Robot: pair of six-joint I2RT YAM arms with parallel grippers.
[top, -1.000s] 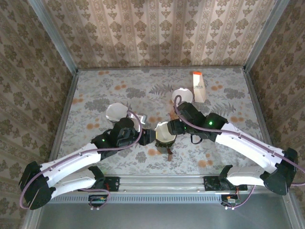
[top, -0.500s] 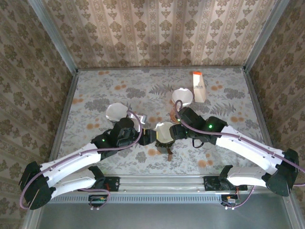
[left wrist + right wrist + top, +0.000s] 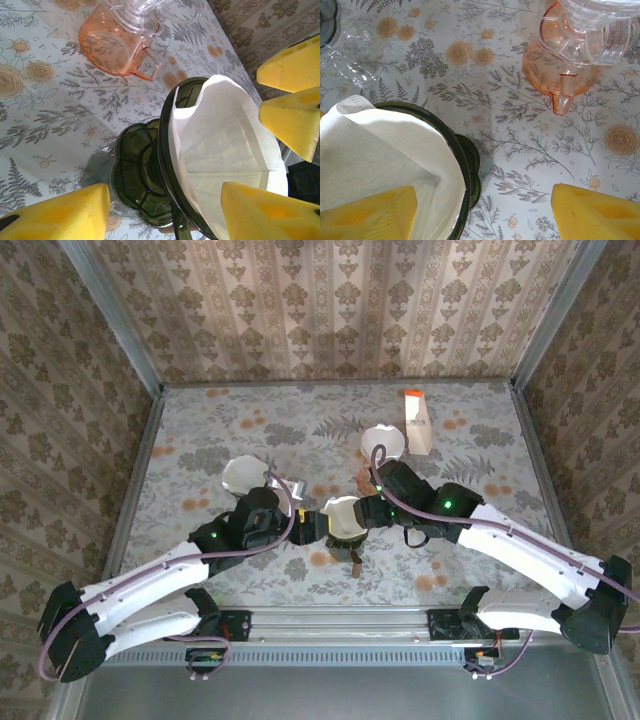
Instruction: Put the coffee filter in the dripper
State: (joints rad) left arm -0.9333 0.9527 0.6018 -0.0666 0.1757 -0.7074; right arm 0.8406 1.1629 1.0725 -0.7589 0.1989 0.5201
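Note:
The white paper coffee filter (image 3: 225,135) sits opened inside the dark green glass dripper (image 3: 140,170), which stands on the flowered table near the front middle (image 3: 345,522). My left gripper (image 3: 165,215) is open, its yellow pads standing on either side of the dripper's rim, one outside by the base and the other over the filter. From the right, my right gripper (image 3: 482,215) is open too and straddles the dripper's rim (image 3: 462,165). One of its pads hangs over the filter (image 3: 385,145) and the other over bare table. In the top view the left gripper (image 3: 318,525) and right gripper (image 3: 368,510) flank the filter (image 3: 343,515).
A pink glass cup (image 3: 560,70) under a clear glass piece (image 3: 595,30) stands just behind the dripper. Another clear glass (image 3: 350,60) lies to its left. Two white round pieces (image 3: 245,475) (image 3: 385,442) and an orange-and-white box (image 3: 415,420) sit farther back.
The left gripper's jaws have spread wider around the dripper's rim. The right gripper has shifted slightly. The filter stays in the dripper.

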